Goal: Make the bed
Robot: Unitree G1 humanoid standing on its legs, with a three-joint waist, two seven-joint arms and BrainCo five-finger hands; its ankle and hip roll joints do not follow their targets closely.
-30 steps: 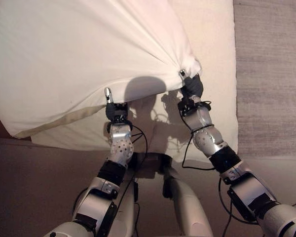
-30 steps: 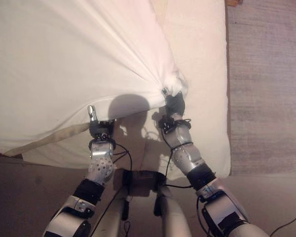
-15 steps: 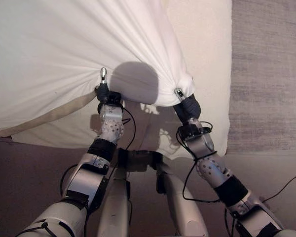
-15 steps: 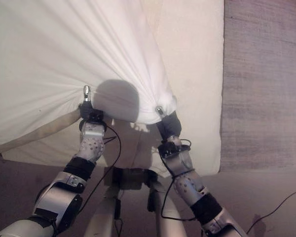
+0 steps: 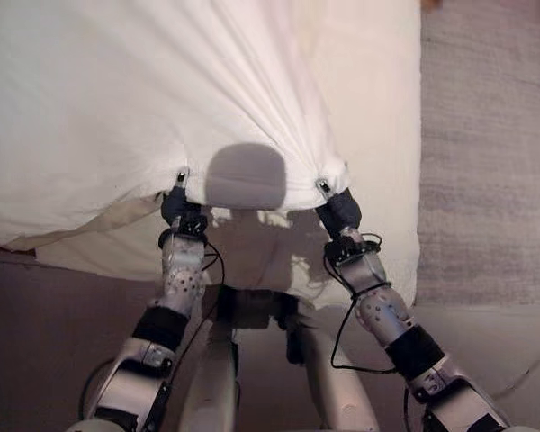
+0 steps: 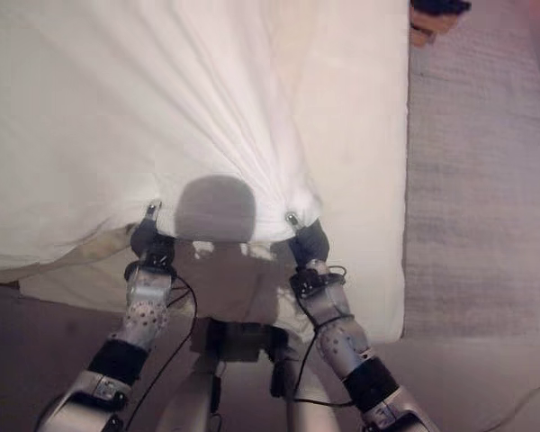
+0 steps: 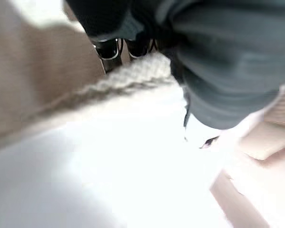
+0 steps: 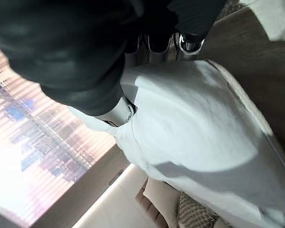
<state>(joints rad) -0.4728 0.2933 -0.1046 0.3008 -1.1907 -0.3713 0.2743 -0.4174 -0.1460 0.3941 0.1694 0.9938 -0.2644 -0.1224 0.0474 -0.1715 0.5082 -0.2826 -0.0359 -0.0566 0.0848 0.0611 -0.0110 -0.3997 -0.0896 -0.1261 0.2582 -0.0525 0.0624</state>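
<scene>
You've got both hands clamped on the near hem of the white sheet (image 5: 162,99). Your left hand (image 5: 177,202) pinches the hem at its left side; in the left wrist view its fingers (image 7: 109,50) curl over the sheet's edge. Your right hand (image 5: 339,205) grips a bunched corner, with folds fanning out from that grip toward the far side. The sheet is lifted off the bed (image 5: 382,135) between the hands, and bare cream mattress shows at the right and under the hem. Grey carpet (image 5: 486,162) lies right of the bed. A dark object (image 6: 432,16) shows at the bed's far right corner.
</scene>
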